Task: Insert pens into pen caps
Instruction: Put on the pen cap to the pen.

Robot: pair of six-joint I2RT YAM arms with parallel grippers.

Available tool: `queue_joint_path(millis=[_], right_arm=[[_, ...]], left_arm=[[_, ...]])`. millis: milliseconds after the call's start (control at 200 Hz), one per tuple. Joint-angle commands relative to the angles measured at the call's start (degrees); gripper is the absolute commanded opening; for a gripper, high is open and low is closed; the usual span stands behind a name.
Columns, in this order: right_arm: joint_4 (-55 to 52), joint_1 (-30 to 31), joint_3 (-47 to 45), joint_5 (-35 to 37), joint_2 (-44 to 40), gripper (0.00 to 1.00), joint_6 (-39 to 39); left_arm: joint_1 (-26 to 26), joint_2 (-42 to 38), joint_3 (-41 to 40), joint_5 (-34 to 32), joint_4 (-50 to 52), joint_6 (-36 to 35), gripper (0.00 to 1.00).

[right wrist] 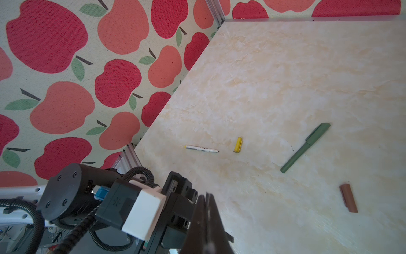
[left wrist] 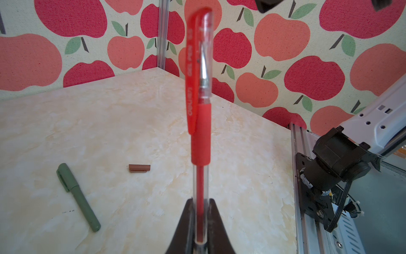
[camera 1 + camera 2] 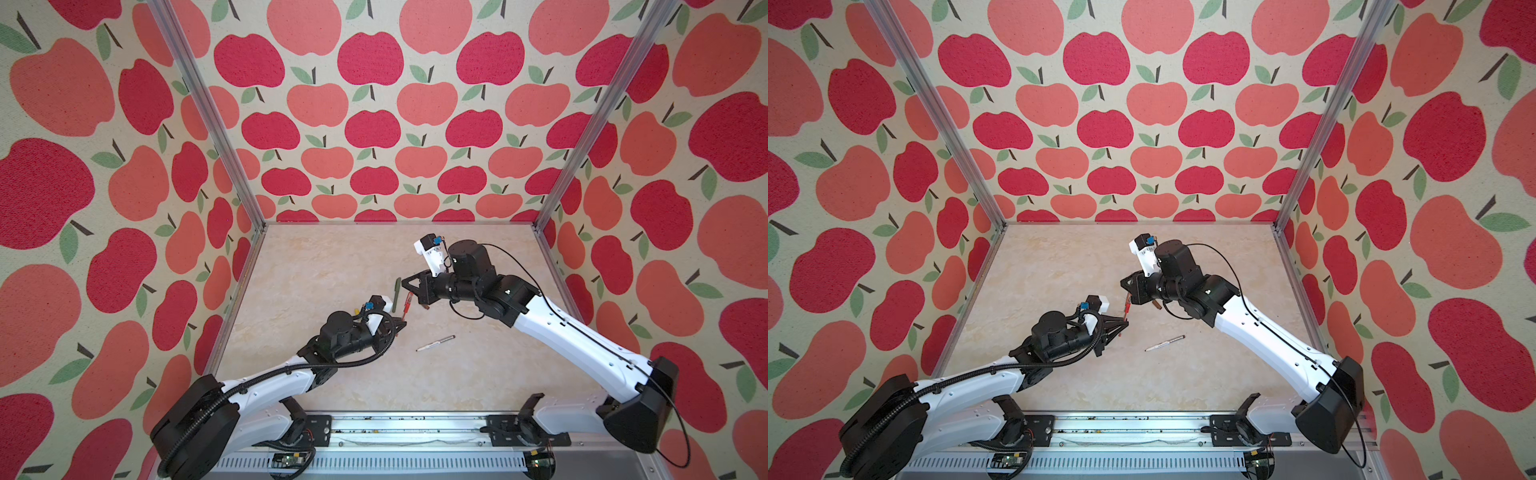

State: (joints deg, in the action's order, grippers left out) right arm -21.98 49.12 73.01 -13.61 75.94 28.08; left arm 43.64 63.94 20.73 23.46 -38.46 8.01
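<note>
Pale worktop (image 3: pixel 332 374) below. Gripping a capped red pen (image 2: pixel 200 136) in the left end effector (image 2: pixel 201 202), aloft near the green pen (image 2: pixel 78 195); right end effector (image 1: pixel 205 195) pinched shut, near it too. White pen (image 1: pixel 201 148) well apart from the green pen, yellow cap (image 1: pixel 238 144) between, brown cap (image 2: pixel 139 168) near.

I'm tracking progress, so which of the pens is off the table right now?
The red pen: the left claw clamps it in the air, while the green pen and a white pen lie flat on the table.
</note>
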Motion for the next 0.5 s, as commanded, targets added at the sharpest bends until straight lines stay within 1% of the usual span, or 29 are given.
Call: queue_joint_path(millis=[0, 185, 210, 250, 280, 355, 440, 475, 495], right_arm=[[0.0, 0.4, 0.4, 0.7, 0.2, 0.00, -1.2], [0.3, 0.3, 0.2, 2.0, 0.2, 0.01, -1.5], [0.3, 0.3, 0.4, 2.2, 0.2, 0.09, -1.5], [0.3, 0.2, 0.6, 2.6, 0.1, 0.25, -1.5], [0.6, 0.2, 0.6, 2.7, -0.1, 0.29, -1.4], [0.9, -0.1, 1.0, 2.6, -0.2, 0.46, -1.3], [1.1, -0.7, 1.1, 2.1, -0.5, 0.61, -0.3], [1.4, -1.1, 0.9, 1.8, -0.7, 0.70, 0.3], [1.6, -1.3, 0.8, 1.6, -0.9, 0.77, 0.8]], left_arm=[[0.2, 0.3, 1.9, -0.7, -1.4, 0.6, 0.00], [0.2, 0.4, 1.9, -0.7, -1.3, 0.6, 0.00], [0.2, 0.5, 1.8, -0.7, -1.4, 0.5, 0.00], [0.2, 0.6, 1.6, -0.7, -1.4, 0.4, 0.00], [0.2, 0.5, 1.5, -0.7, -1.5, 0.4, 0.00], [0.2, 0.4, 1.3, -0.9, -1.6, 0.4, 0.00], [0.2, -0.1, 1.1, -1.2, -1.7, 0.2, 0.00], [0.2, -0.3, 1.0, -1.4, -1.7, -0.1, 0.00], [0.2, -0.5, 1.0, -1.5, -1.8, -0.3, 0.00]])
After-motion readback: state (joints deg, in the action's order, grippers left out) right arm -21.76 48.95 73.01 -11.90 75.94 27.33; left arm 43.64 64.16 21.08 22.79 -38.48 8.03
